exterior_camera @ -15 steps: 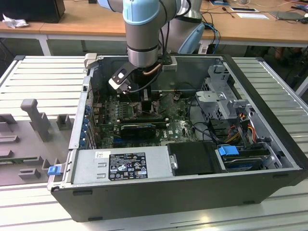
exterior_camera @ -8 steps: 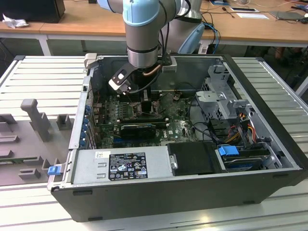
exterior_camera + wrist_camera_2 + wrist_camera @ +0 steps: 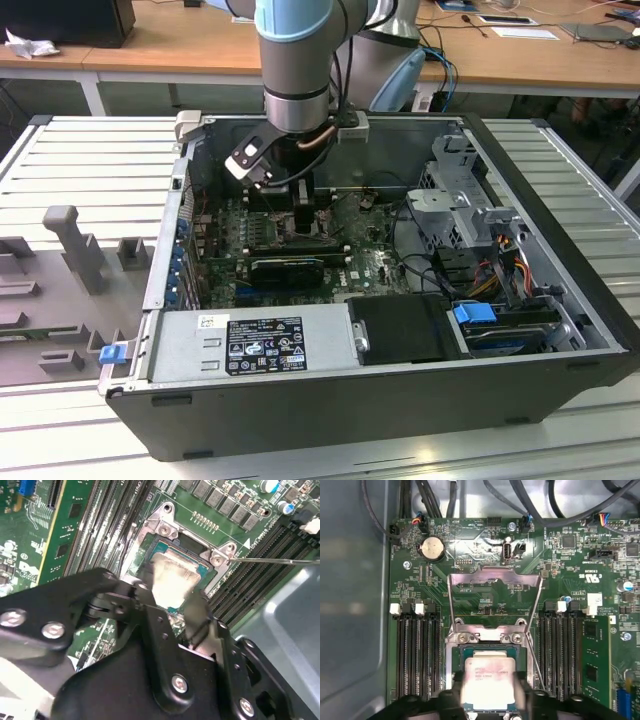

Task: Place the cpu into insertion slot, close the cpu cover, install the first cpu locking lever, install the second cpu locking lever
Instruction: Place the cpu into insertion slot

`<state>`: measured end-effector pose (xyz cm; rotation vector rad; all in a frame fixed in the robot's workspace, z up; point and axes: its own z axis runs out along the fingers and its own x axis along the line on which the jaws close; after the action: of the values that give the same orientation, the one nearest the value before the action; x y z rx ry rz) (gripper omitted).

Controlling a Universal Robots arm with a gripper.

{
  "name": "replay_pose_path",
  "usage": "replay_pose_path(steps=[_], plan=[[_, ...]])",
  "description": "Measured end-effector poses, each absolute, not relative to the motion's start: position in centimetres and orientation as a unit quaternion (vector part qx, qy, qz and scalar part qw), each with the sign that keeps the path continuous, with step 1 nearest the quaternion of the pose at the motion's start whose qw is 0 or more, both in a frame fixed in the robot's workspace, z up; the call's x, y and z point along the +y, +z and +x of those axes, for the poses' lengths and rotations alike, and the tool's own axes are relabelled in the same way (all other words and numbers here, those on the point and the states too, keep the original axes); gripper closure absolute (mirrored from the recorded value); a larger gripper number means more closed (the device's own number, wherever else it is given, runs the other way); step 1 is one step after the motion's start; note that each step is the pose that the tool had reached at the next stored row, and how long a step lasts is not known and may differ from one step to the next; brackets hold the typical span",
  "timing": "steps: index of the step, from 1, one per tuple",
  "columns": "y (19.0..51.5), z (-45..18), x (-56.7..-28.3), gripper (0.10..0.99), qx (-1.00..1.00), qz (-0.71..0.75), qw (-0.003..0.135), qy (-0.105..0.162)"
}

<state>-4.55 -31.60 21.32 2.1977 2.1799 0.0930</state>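
Observation:
The cpu [image 3: 489, 675], a pale square chip, sits between my gripper's [image 3: 489, 694] blurred fingers [image 3: 522, 692], low over the insertion slot [image 3: 512, 652]. In the second wrist view the cpu [image 3: 172, 577] lies over the socket's silver rim [image 3: 165, 527], with the gripper [image 3: 172, 594] still open at its sides. The cpu cover [image 3: 470, 576], a thin metal frame, stands swung open beyond the socket. Thin wire levers [image 3: 536, 610] run along its sides. In the exterior view the gripper [image 3: 290, 205] reaches down into the open computer case [image 3: 560, 250].
Black memory slots [image 3: 417, 655] flank the socket on both sides. A coin battery [image 3: 432, 547] and cables lie beyond the cover. A power supply [image 3: 255, 345], drive cage [image 3: 460, 200] and the case walls hem in the arm. Grey fixtures [image 3: 70, 240] stand on the table at the exterior view's left.

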Motion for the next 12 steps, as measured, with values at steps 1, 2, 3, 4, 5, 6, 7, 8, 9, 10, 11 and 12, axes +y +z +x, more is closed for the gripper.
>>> replay_pose_path(steps=[1, 2, 3, 4, 5, 6, 7, 8, 9, 10, 11, 12], plan=[[21.4, -4.5, -31.6, 0.620, 0.704, 0.709, 0.022, 0.030], [21.4, -4.5, -31.6, 0.678, 0.704, 0.709, 0.022, 0.030], [21.5, -4.5, -31.6, 0.741, 0.704, 0.709, 0.022, 0.030], [21.6, -4.5, -31.6, 0.800, 0.704, 0.709, 0.022, 0.030], [21.6, -4.5, -31.6, 0.800, 0.704, 0.709, 0.022, 0.030], [21.8, -4.5, -31.6, 0.922, 0.704, 0.709, 0.023, 0.030], [21.9, -4.5, -31.6, 0.980, 0.704, 0.709, 0.023, 0.030], [22.0, -4.5, -31.6, 0.980, 0.704, 0.709, 0.023, 0.030], [22.1, -4.5, -31.6, 0.980, 0.704, 0.709, 0.023, 0.030], [22.2, -4.5, -31.6, 0.980, 0.704, 0.709, 0.023, 0.030], [22.3, -4.6, -31.6, 0.980, 0.704, 0.709, 0.023, 0.030], [22.5, -4.5, -31.6, 0.980, 0.704, 0.709, 0.023, 0.030]])
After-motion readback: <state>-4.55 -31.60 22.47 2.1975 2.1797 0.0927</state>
